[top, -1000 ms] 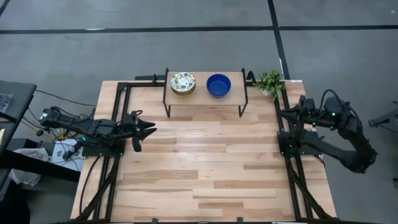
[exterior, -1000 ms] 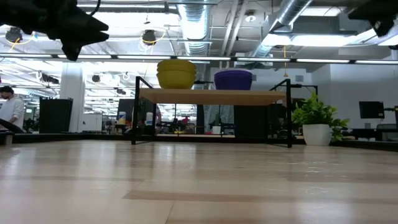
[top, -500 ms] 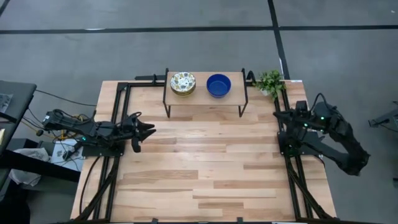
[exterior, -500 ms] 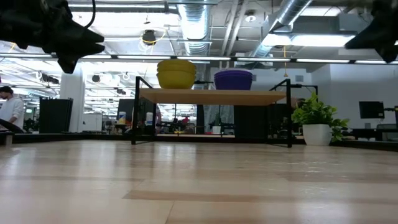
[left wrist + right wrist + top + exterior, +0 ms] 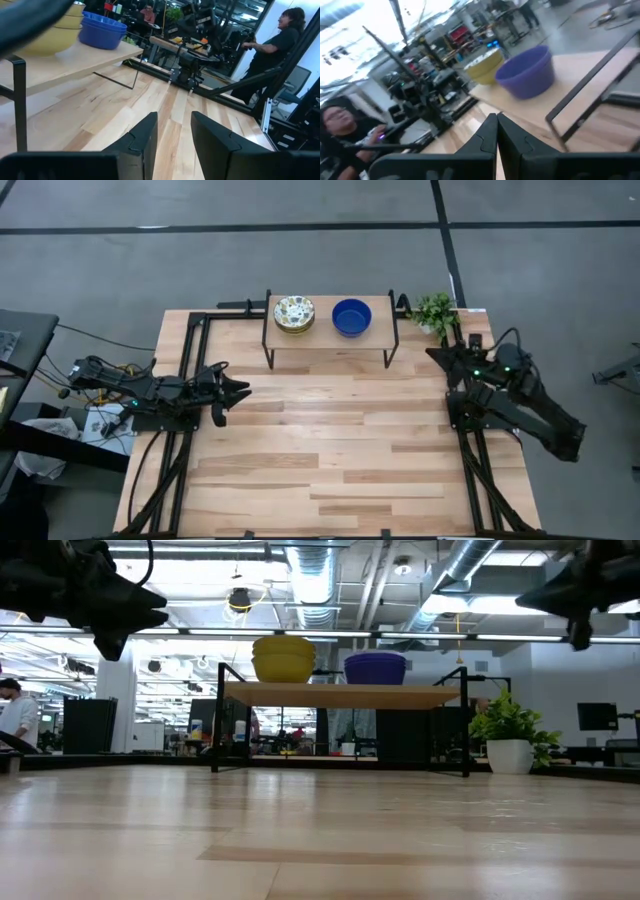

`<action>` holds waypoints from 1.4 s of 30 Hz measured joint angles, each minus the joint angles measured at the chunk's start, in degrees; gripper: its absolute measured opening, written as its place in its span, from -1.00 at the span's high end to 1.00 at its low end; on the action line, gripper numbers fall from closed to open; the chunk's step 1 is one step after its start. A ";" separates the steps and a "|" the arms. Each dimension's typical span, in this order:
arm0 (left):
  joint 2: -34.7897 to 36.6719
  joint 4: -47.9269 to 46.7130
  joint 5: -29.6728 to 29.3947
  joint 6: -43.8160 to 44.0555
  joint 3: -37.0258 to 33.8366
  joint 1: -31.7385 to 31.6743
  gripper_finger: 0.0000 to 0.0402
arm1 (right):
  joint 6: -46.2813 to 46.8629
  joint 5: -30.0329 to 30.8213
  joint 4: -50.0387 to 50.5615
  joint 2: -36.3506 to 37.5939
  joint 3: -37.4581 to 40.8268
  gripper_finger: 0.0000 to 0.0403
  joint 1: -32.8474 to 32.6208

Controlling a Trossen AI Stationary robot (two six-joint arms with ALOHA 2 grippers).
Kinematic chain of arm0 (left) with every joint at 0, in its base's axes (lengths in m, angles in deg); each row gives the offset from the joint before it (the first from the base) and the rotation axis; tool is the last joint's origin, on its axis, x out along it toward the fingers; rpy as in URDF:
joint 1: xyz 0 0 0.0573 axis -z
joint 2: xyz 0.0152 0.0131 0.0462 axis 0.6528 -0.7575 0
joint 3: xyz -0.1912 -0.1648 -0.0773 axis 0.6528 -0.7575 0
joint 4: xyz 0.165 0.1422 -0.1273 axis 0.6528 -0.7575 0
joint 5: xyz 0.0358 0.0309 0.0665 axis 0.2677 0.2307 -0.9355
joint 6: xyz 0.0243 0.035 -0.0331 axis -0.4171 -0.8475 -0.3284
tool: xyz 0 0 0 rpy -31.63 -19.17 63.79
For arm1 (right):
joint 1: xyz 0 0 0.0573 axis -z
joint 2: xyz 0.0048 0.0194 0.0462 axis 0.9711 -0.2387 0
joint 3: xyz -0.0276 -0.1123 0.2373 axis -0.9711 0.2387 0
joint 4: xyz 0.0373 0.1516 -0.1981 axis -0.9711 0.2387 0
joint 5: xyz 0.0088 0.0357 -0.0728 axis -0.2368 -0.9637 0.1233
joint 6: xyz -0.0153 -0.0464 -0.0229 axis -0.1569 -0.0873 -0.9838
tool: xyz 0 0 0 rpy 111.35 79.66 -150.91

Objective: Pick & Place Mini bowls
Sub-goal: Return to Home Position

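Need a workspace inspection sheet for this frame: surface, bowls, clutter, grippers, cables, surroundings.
Surface: wooden table, bare planks; small shelf at its far edge.
Job's things: cream floral bowls stacked on the shelf's left end, blue bowls stacked on its right end; none seen elsewhere.
Clutter: potted plant at the far right corner.
Grippers: left gripper open, empty, over the table's left edge; right gripper shut, empty, over the right edge near the plant.
Cables: cable bundle beside the table's left edge, off the planks.
Surroundings: grey floor; person beyond the table.
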State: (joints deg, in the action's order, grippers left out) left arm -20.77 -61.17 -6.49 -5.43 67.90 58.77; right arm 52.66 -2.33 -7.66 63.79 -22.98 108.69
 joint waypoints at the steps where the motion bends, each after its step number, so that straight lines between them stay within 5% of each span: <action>1: -0.02 0.00 0.00 -0.01 0.00 0.00 0.42 | 0.32 -0.50 -2.24 0.00 1.92 1.00 -0.43; 11: -0.02 0.33 1.46 -0.46 0.00 0.00 0.42 | 2.22 1.35 -16.65 0.00 16.11 1.00 -4.66; 35: 0.00 3.06 -1.73 -8.45 -1.38 -0.02 0.42 | -3.73 1.72 -12.79 0.02 16.42 1.00 -4.77; 42: 1.20 3.32 5.56 -10.07 -1.40 0.00 0.42 | -4.30 -0.40 -14.07 0.02 16.42 1.00 -4.77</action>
State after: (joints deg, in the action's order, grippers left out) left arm -19.58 -57.85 -0.93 -15.50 66.50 58.77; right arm 48.37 -2.73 -21.72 63.81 -6.55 103.92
